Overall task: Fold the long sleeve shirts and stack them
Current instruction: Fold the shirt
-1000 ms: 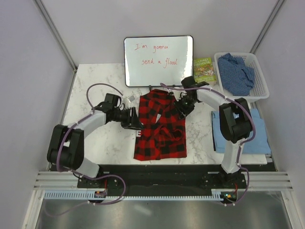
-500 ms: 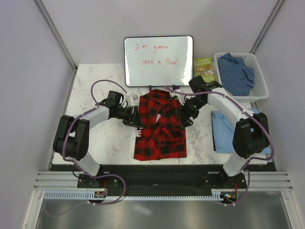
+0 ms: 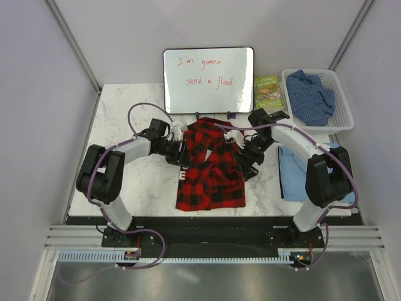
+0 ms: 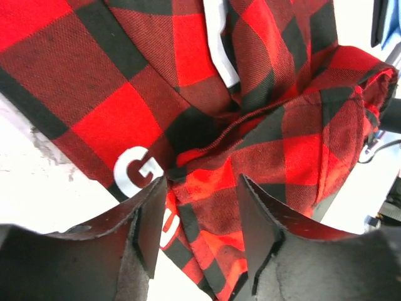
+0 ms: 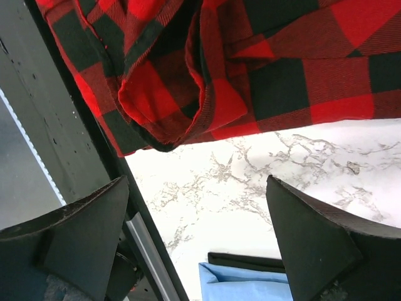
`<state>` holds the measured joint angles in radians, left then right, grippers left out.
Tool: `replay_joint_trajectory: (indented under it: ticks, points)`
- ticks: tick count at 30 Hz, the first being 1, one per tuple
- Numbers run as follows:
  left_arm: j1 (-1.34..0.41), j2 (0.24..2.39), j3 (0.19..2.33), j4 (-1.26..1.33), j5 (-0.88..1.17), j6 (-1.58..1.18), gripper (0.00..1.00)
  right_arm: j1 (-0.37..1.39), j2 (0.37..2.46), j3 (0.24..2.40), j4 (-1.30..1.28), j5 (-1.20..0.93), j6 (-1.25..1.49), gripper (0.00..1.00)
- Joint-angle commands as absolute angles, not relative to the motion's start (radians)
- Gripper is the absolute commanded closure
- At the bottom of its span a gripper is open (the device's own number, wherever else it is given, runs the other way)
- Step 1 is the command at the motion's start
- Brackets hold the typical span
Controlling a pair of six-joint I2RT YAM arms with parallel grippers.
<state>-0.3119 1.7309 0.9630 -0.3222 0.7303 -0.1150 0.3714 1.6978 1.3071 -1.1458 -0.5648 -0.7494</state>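
The red-and-black checked flannel (image 3: 210, 166) lies rumpled in the middle of the marble table (image 3: 125, 182). My left gripper (image 3: 183, 154) is at its left edge. In the left wrist view the gripper (image 4: 202, 188) is open, a fold of the flannel (image 4: 125, 94) with white letters lying loose between the fingers. My right gripper (image 3: 248, 164) is at the flannel's right edge. In the right wrist view the gripper (image 5: 197, 188) is wide open over bare marble, the flannel's hem (image 5: 188, 106) just beyond it. The light blue shirt (image 3: 291, 174) lies folded at the right. The dark blue speckled shirt (image 3: 311, 94) sits in a basket.
A whiteboard (image 3: 208, 79) with red writing stands at the back of the table. A green book (image 3: 269, 92) lies beside it. The white basket (image 3: 343, 120) is at the back right. The black front rail (image 5: 62, 157) runs close by the right gripper.
The right gripper let go of the flannel, opened wide and moved toward the near side. The left gripper moved down at the flannel's edge and its jaws widened a little.
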Motion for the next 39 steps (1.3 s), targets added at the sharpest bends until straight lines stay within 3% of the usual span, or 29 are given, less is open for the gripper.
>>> replay_joint_trajectory:
  ticks: [1, 9, 14, 20, 27, 39]
  points:
    - [-0.322, 1.710, 0.951, -0.270, 0.687, -0.100, 0.41, 0.390, 1.681, 1.273, -1.163, -0.594, -0.821, 0.02]
    - [-0.347, 1.749, 0.971, -0.259, 0.738, -0.091, 0.47, 0.500, 1.621, 1.151, -0.921, -0.514, -0.738, 0.02]
    - [-0.348, 1.726, 0.976, -0.287, 0.744, -0.071, 0.71, 0.549, 1.629, 1.138, -0.848, -0.456, -0.719, 0.03]
    - [-0.348, 1.562, 0.936, -0.351, 0.692, -0.011, 0.97, 0.549, 1.631, 1.147, -0.796, -0.379, -0.677, 0.23]
    - [-0.341, 1.500, 0.948, -0.443, 0.612, 0.043, 0.98, 0.548, 1.638, 1.164, -0.770, -0.347, -0.620, 0.44]
    - [-0.319, 1.542, 0.960, -0.465, 0.517, 0.090, 0.98, 0.494, 1.756, 1.279, -0.784, -0.379, -0.390, 0.61]
